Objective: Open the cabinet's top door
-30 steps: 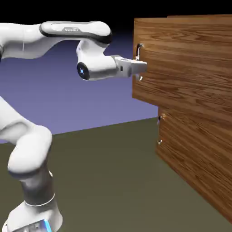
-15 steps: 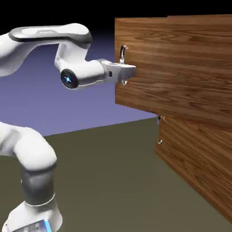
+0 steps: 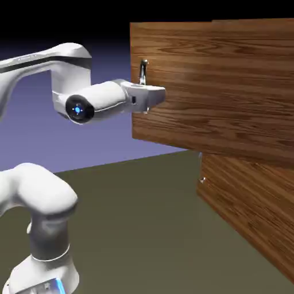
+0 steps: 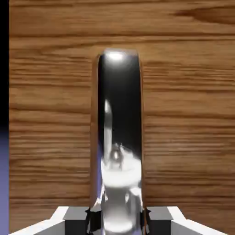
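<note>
Top door (image 3: 201, 86): brown wood grain, ajar, above the lower door (image 3: 247, 212)
Handle (image 4: 120, 114): silver, glossy (mirror-like), on the top door
Tool (image 4: 118, 220): clamped on the handle
Handle's lower end: hidden behind the tool

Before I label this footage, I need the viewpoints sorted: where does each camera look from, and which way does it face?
Exterior view: beside the robot, looking across the arm toward the cabinet; base, links and hand show.
Hand view: on the hand, looking along its fingers at the top door; only the finger tips show, at the bottom edge on either side of the handle.
Shared: both show the top door, its handle and the fingers.
</note>
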{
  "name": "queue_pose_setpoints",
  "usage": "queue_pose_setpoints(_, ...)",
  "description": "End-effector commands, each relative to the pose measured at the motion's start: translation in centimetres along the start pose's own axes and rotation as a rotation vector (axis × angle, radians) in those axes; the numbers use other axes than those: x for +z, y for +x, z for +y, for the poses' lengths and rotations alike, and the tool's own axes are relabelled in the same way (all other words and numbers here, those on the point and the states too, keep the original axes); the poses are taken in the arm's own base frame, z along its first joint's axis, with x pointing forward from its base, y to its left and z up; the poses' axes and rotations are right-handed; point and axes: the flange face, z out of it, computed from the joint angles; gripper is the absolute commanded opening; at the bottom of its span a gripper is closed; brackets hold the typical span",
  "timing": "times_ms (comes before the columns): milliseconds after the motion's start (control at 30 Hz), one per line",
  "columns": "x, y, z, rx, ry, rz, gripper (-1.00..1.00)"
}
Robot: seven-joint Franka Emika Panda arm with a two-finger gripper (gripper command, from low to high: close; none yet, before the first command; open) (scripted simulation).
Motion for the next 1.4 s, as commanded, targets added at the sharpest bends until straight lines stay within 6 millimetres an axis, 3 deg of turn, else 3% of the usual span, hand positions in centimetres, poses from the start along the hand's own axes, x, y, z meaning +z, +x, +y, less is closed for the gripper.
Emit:
queue_pose_setpoints(0,-0.6,0.1,0.1,0.002,0.008,-0.008,-1.0)
queue_pose_setpoints(567,-14.0,4.4,4.4,0.002,0.202,-0.202,-1.0)
queue_pose_setpoints(933,-24.0,10.2,10.2,0.001,0.374,-0.373,-1.0)
queue_pose_setpoints(1367,-31.3,17.0,17.1,0.001,0.535,-0.534,-1.0)
